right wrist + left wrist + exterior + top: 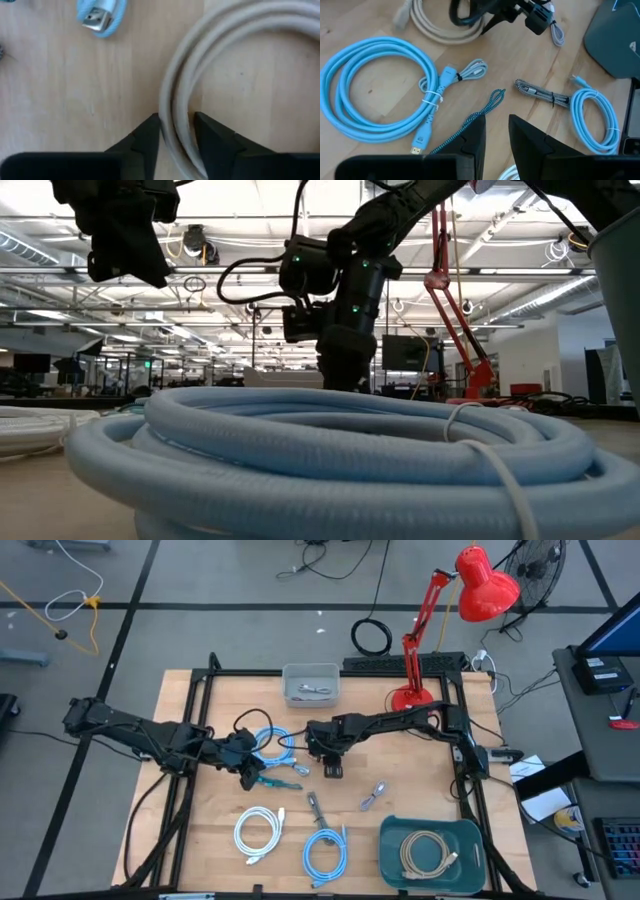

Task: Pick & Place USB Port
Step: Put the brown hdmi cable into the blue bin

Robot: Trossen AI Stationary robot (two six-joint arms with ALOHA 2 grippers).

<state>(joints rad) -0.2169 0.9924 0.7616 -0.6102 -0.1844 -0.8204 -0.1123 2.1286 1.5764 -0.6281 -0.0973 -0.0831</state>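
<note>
A beige cable coil lies on the wooden table, and my right gripper stands over its rim, shut on its strands. In the high view this gripper is at the table's middle. My left gripper hovers left of it, above the table. Its fingers are a narrow gap apart with nothing between them. Below it lie a large light blue coil and a teal braided cable. In the low view the right gripper reaches down behind a blue coil. My right gripper has two side-by-side strands of the beige coil's rim between its two fingers. The fingers come from above, pointing steeply down, one inside the loop and one outside. The coil lies flat on the table.
A grey braided cable and a small blue coil lie toward the near edge, beside a white coil. A teal tray with a beige cable is at the near right. A grey bin and a red lamp stand at the far side.
</note>
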